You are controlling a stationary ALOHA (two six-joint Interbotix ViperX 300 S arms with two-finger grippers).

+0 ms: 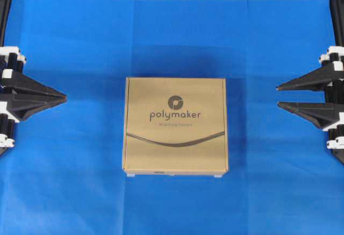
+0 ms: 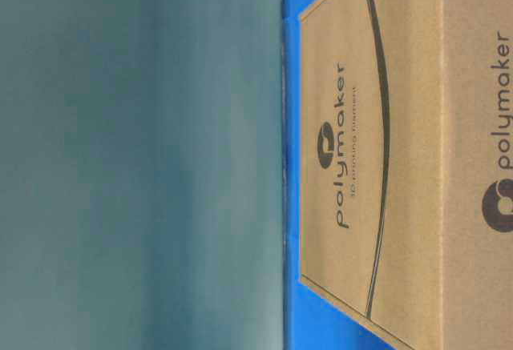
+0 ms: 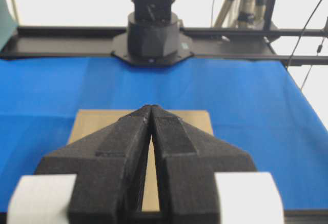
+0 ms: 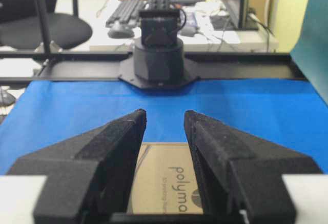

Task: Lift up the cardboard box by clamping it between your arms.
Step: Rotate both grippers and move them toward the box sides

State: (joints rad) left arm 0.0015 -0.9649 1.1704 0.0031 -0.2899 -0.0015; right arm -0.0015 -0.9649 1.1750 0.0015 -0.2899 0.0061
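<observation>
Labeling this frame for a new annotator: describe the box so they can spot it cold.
Start from the blue cloth covering the table; the cardboard box lies flat in its middle, between the left end effector and the right end effector, touching neither. It is the only tan thing there, square, printed with a dark "polymaker" logo and a curved line.

cardboard box cropped at table-level view's edge, small print unreadable
</observation>
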